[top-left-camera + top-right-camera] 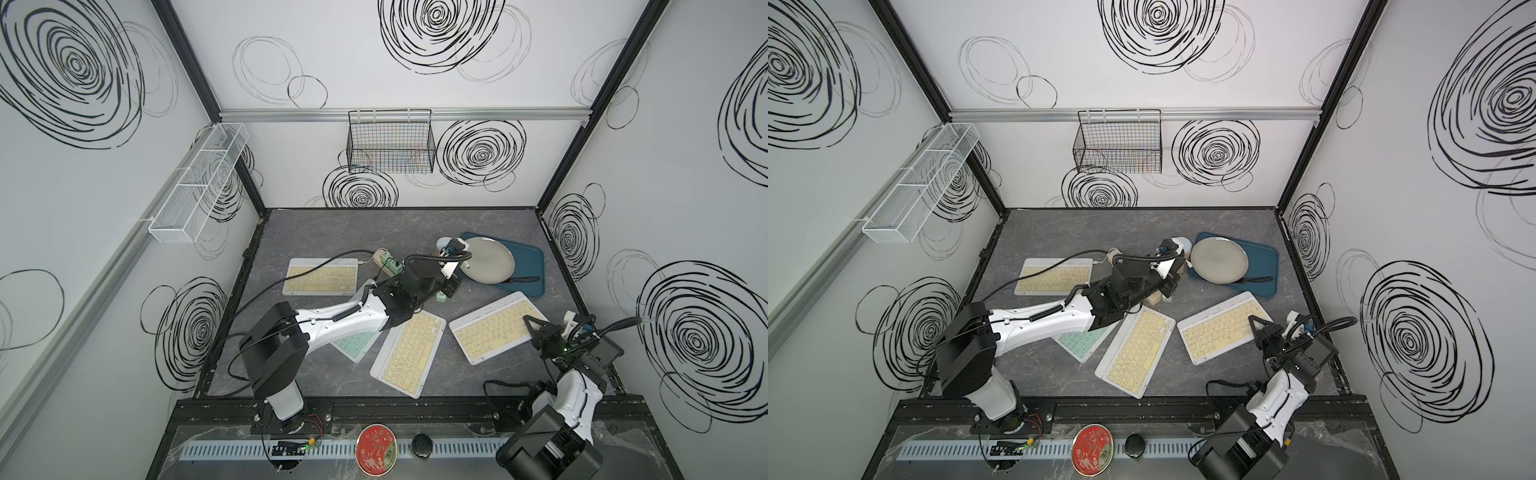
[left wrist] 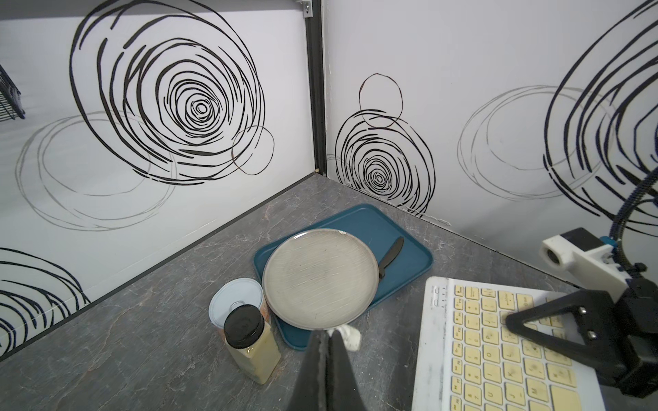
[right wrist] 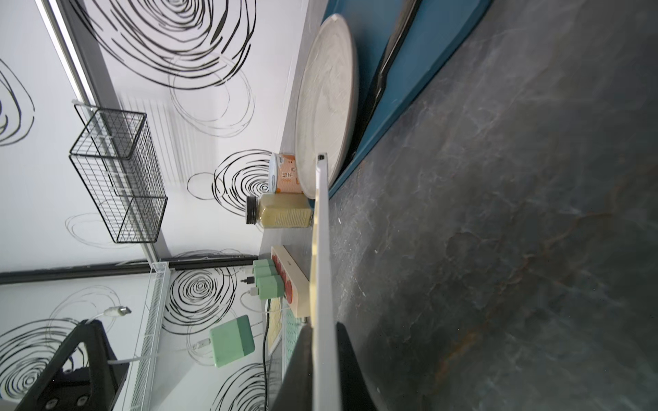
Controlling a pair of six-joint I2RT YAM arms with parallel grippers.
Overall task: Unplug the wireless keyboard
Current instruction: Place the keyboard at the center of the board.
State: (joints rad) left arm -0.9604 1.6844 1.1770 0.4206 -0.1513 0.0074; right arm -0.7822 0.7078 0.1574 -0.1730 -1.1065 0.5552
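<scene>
Gripping keyboard [image 1: 496,328] edge: right gripper [image 1: 528,320] | left gripper [image 2: 325,338] clenched on white cable [image 3: 111,313] | spice jar [image 2: 251,341], can [image 2: 235,299], plate [image 2: 318,277] close ahead

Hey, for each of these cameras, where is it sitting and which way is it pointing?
Top views: high over the front edge, looking down at the table; left arm and right arm show.
Left wrist: on the left arm, facing the plate in the far right corner; left gripper, shut on a cable, shows.
Right wrist: on the right arm, rolled sideways, looking along the keyboard edge that the right gripper clamps.
Shared: both wrist views show the plate and jar.
</scene>
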